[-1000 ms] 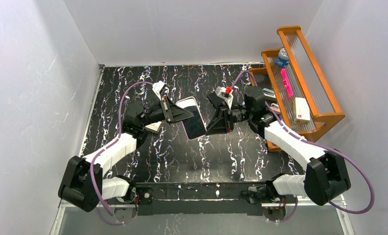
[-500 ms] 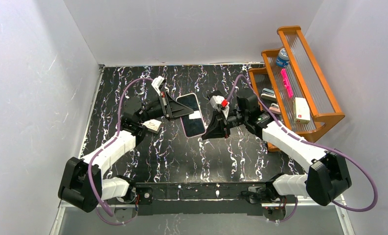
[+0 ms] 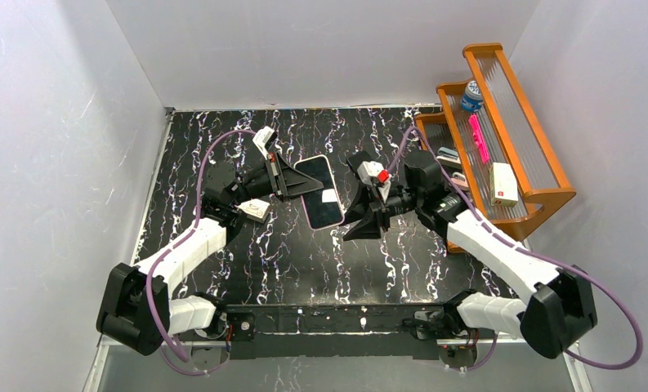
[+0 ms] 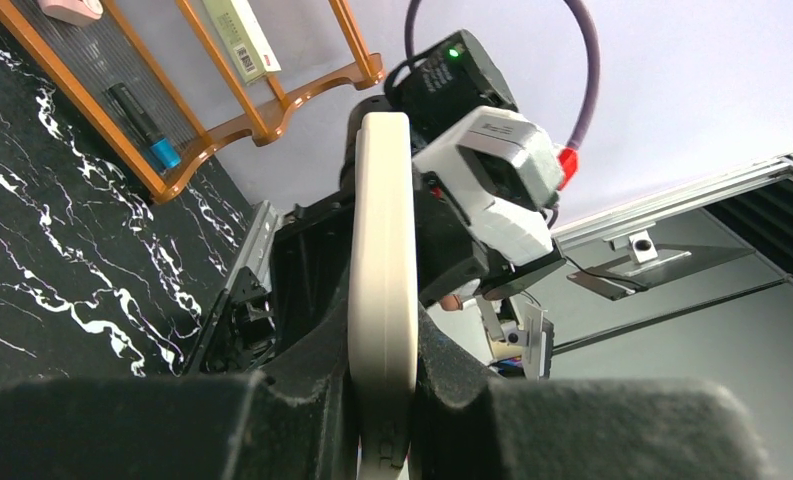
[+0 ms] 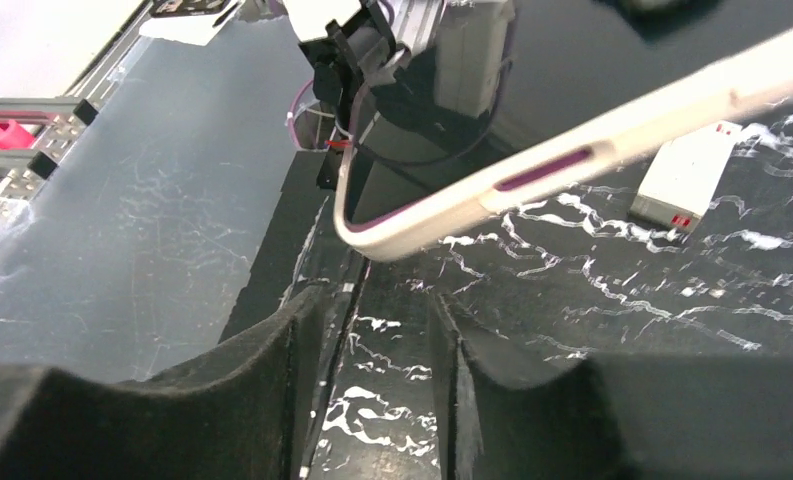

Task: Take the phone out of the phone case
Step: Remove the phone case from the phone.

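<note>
The black marbled counter [image 3: 222, 155] fills the middle of the top view, with a wooden rack [image 3: 541, 196] standing along its 3 o'clock edge.

The left arm [image 3: 181, 249] reaches up from the 7 o'clock corner toward the centre, elbow bent and wrist level. The right arm [image 3: 488, 245] mirrors it from 5 o'clock, its wrist about level.

The left pincer [image 3: 292, 181] is clamped on the phone [image 3: 320, 192] at its 9 o'clock long edge. The left wrist view shows the case [image 4: 382, 250] edge-on, squeezed between the two pads. The right pincer [image 3: 349, 229] is parted by a narrow gap and grips nothing. It sits just at 4 o'clock of the phone, and the case's rounded corner [image 5: 372, 225] hangs just ahead of its fingertips.

The phone is held above the counter's centre, dark glass up. It sits inside a cream case with a purple side button [image 5: 542, 170]. Its long axis runs from about 11 o'clock to 5 o'clock.

A small white box [image 3: 255, 211] lies on the counter beneath the left wrist.
</note>
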Action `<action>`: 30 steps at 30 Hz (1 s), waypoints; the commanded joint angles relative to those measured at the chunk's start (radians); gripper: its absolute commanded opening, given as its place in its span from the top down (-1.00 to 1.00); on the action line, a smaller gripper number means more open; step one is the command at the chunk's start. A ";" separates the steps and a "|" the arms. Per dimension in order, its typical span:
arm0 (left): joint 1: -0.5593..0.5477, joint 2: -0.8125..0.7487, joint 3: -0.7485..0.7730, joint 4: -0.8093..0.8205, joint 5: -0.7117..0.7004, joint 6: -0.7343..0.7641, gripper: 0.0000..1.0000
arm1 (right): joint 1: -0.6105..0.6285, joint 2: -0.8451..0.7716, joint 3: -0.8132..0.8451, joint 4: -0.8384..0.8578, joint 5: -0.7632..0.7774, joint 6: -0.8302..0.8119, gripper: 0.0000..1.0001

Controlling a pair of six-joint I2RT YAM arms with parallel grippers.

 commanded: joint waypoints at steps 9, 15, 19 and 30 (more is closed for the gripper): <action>-0.002 -0.060 0.036 0.046 0.053 0.057 1.00 | 0.004 -0.052 0.052 0.131 -0.009 0.203 -0.27; -0.002 -0.067 0.042 0.044 0.063 0.067 1.00 | 0.004 -0.023 0.061 0.220 -0.019 0.303 -0.20; -0.002 -0.066 0.040 0.044 0.063 0.068 1.00 | 0.004 -0.005 0.075 0.232 -0.032 0.325 -0.18; -0.002 -0.061 0.046 0.042 0.064 0.055 1.00 | 0.004 0.025 0.078 0.245 -0.040 0.331 0.18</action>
